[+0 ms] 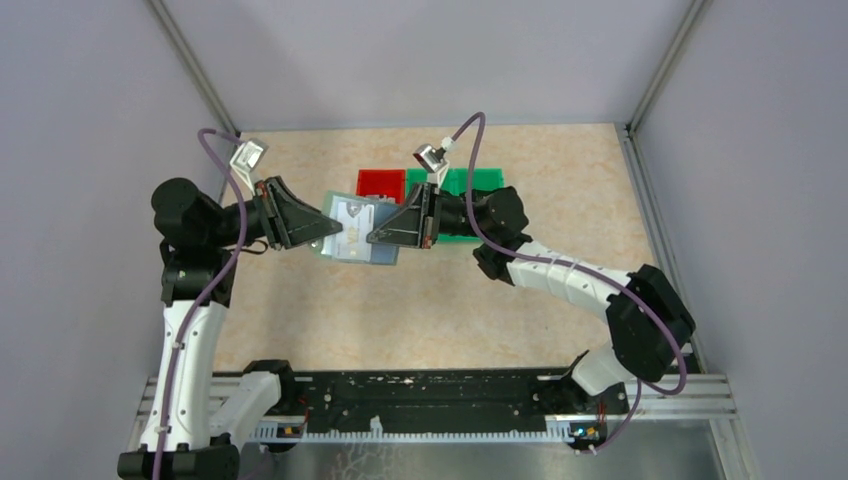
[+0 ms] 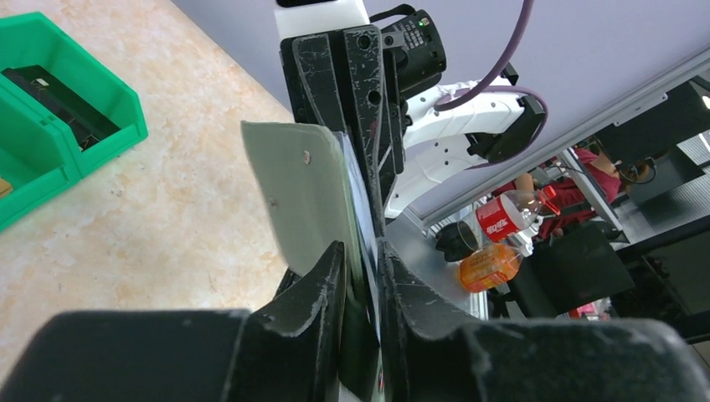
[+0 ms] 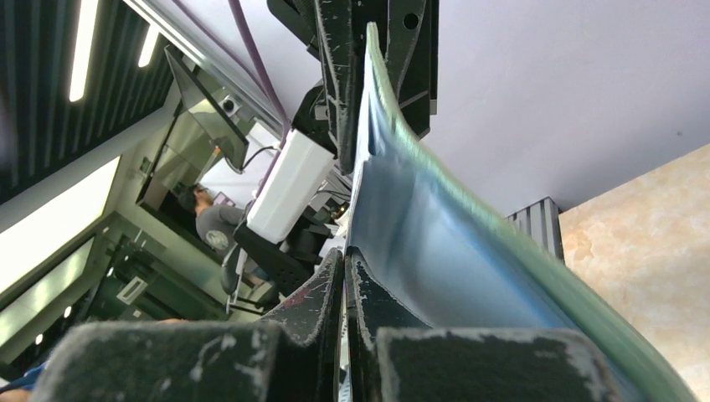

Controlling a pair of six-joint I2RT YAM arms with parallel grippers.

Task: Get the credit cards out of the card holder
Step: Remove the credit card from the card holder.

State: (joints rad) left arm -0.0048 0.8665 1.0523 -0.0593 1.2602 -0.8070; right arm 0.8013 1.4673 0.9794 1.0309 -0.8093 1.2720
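The card holder (image 1: 345,250) hangs open in mid-air over the table, held between my two grippers. Its grey-green outside (image 2: 301,193) shows in the left wrist view and its pale blue-grey inside (image 3: 435,226) in the right wrist view. A pale patterned credit card (image 1: 352,212) lies against the inside. My left gripper (image 1: 335,232) comes in from the left, its fingers close on either side of the holder's leaf (image 2: 362,247). My right gripper (image 1: 372,237) comes in from the right, pinched tight (image 3: 345,254) on a thin pale edge at the holder's inside that looks like a card.
A red bin (image 1: 380,183) and a green bin (image 1: 475,182) stand on the table just behind the grippers. The green bin (image 2: 50,109) holds dark items. Grey walls enclose the table on three sides.
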